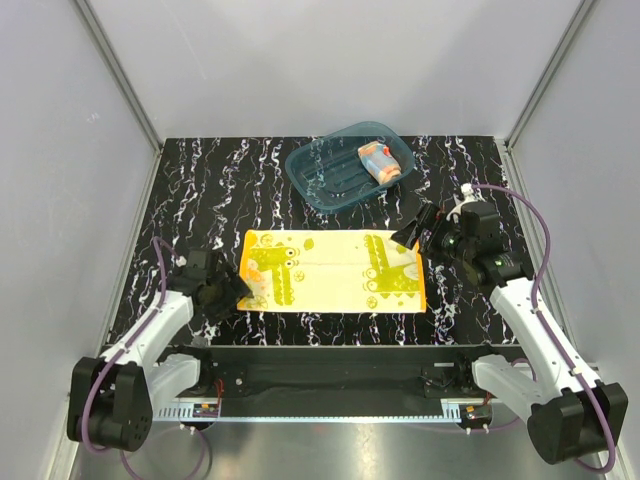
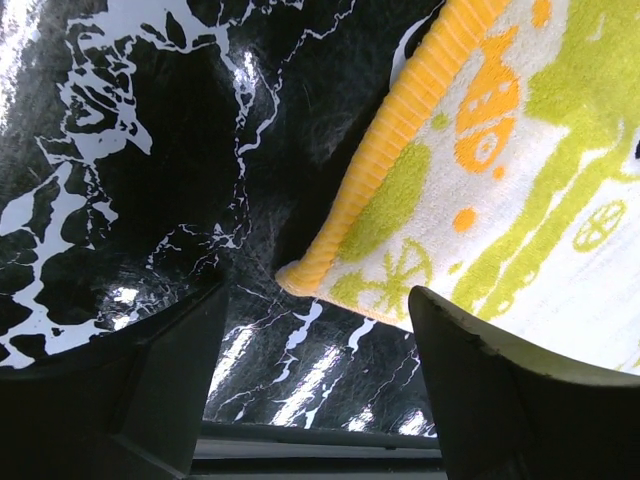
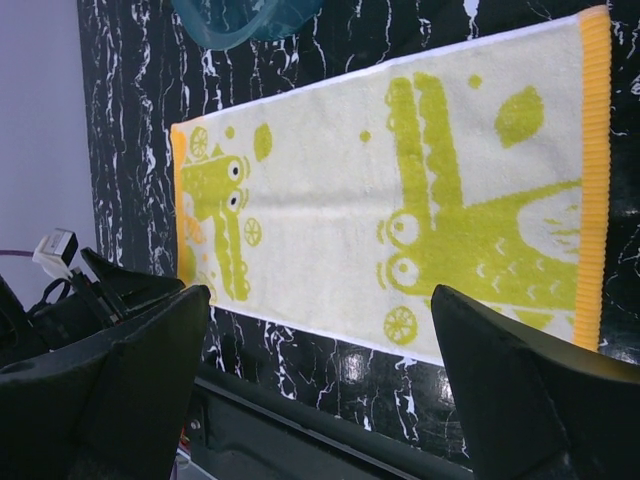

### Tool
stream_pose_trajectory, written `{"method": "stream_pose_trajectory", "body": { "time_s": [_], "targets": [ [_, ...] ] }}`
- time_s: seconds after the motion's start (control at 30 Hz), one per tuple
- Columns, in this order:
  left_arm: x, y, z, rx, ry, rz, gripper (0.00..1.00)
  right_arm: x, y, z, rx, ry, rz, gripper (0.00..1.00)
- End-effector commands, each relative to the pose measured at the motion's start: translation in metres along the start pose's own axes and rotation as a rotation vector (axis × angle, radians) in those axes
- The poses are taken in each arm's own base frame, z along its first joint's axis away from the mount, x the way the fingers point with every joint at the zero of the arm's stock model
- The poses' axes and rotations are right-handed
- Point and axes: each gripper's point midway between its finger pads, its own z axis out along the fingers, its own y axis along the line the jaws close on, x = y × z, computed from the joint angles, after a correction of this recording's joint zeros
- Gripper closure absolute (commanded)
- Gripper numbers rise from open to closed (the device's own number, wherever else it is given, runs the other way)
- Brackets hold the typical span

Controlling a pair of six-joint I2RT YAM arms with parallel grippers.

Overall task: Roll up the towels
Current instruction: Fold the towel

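Yellow towel (image 1: 335, 272) with green shapes lay flat and unrolled near the teal tub (image 1: 322, 182); the rolled blue-and-orange towel (image 1: 378, 160) lay inside it.

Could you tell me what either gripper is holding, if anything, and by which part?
Nothing is held. The left gripper is open at the yellow towel's near-left corner; the right gripper is open near its right end.

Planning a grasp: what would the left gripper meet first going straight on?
Likely the orange-edged corner of the flat yellow towel with green shapes, straight ahead of the left gripper; depth unclear.
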Motion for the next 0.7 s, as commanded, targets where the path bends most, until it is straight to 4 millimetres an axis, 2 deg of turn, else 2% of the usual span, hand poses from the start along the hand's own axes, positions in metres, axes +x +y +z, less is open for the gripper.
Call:
{"method": "stream_pose_trajectory", "body": {
  "time_s": [0.0, 0.13, 0.33, 0.67],
  "targets": [
    [0.002, 0.002, 0.005, -0.009, -0.005, -0.010, 0.22, -0.012, -0.004, -0.002, 0.041, -0.045, -0.022, 0.00],
    [0.007, 0.004, 0.009, -0.004, -0.003, -0.009, 0.27, -0.012, -0.012, -0.001, 0.092, -0.043, -0.014, 0.00],
    [0.004, 0.005, 0.011, -0.012, -0.010, 0.009, 0.41, -0.012, -0.023, -0.001, 0.152, -0.041, -0.007, 0.00],
    [0.000, 0.005, 0.016, -0.024, -0.024, 0.032, 0.51, 0.000, -0.040, 0.001, 0.222, 0.009, 0.036, 0.00]
  ]
}}
